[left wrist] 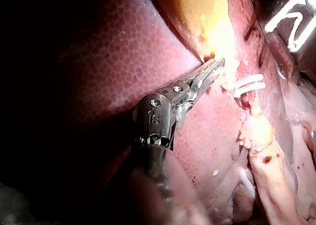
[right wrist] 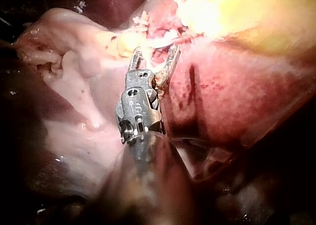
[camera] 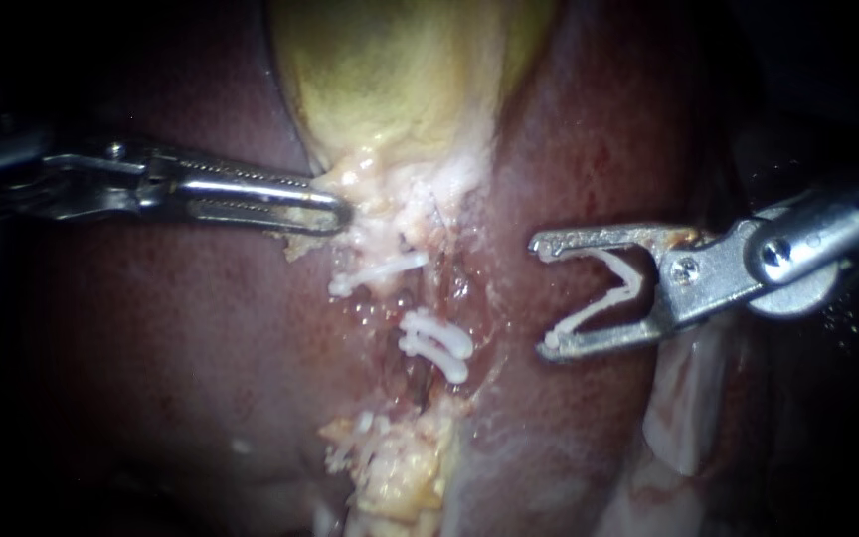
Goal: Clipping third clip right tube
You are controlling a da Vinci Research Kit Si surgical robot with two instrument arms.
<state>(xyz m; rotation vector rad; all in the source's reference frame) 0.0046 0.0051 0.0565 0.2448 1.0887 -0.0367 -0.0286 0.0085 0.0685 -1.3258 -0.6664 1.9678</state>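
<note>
The yellow gallbladder (camera: 400, 80) narrows down to pale tissue between the dark red liver (camera: 151, 378) lobes. My left instrument (camera: 342, 211) comes in from the left, its jaws shut on the gallbladder's pale lower end; the left wrist view shows the same hold (left wrist: 216, 64). One white clip (camera: 380, 273) sits on the left tube. Two white clips (camera: 437, 346) lie side by side across the right tube (camera: 420, 383). My right instrument (camera: 546, 293) hovers over the liver right of those clips, jaws spread wide and holding an open white clip (camera: 613, 288), clear of the tube.
Ragged yellow-white fat (camera: 395, 467) hangs below the clipped tubes. Pale membrane (camera: 688, 408) lies under the right instrument's shaft. In the right wrist view the right instrument (right wrist: 155, 52) points at the pale tissue beside the gallbladder (right wrist: 247, 13).
</note>
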